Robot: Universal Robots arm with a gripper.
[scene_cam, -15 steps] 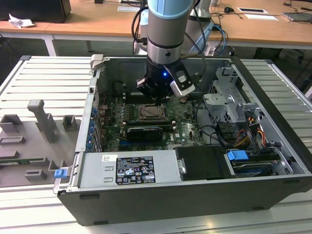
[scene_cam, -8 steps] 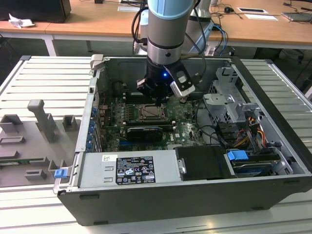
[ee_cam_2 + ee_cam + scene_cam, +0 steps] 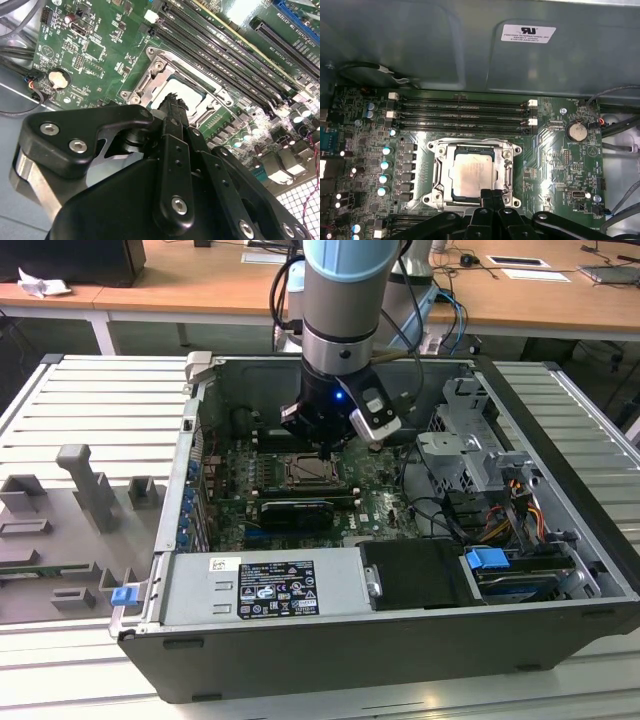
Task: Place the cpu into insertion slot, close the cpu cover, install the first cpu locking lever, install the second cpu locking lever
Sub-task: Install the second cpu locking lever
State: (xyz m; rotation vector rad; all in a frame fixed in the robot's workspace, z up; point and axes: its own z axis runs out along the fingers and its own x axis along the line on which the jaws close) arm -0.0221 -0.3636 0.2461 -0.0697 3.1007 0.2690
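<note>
The cpu (image 3: 471, 175) is sitting in the insertion slot (image 3: 438, 172) with the cpu cover (image 3: 506, 169) down around it. The gripper (image 3: 492, 195), fingers pressed together, is hovering over the right-hand part of the socket; any push should probably be going straight and gently.
</note>
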